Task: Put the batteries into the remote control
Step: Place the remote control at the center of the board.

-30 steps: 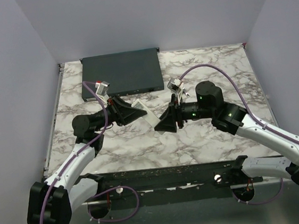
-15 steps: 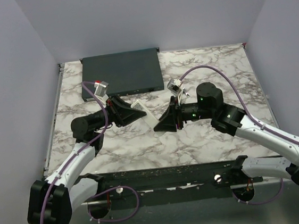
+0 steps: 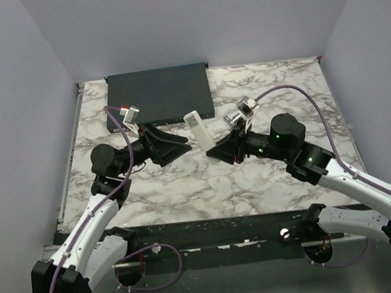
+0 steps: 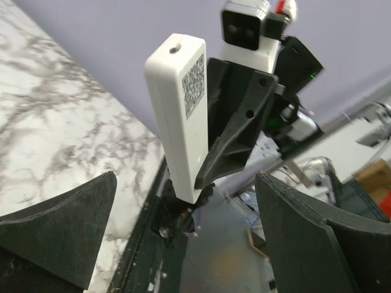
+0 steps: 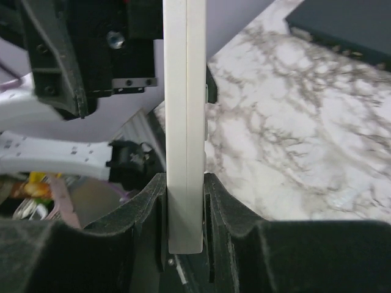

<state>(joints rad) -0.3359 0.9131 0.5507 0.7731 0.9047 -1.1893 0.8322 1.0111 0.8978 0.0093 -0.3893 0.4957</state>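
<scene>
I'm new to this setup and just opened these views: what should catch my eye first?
The white remote control stands out mid-scene, held off the marble table by the right gripper clamping one end. The left gripper faces it with jaws wide open; a flat dark-grey box lies at the far edge.

The flat box (image 3: 158, 94) lies at the back of the tabletop (image 3: 259, 84), left of centre. Just before its right front corner the remote control (image 3: 195, 127) stands clear of the tabletop, its lower end clamped in the right gripper (image 3: 213, 150), which reaches in from the right. The left gripper (image 3: 178, 147) sits just left of it, spread wide and not touching it.
</scene>
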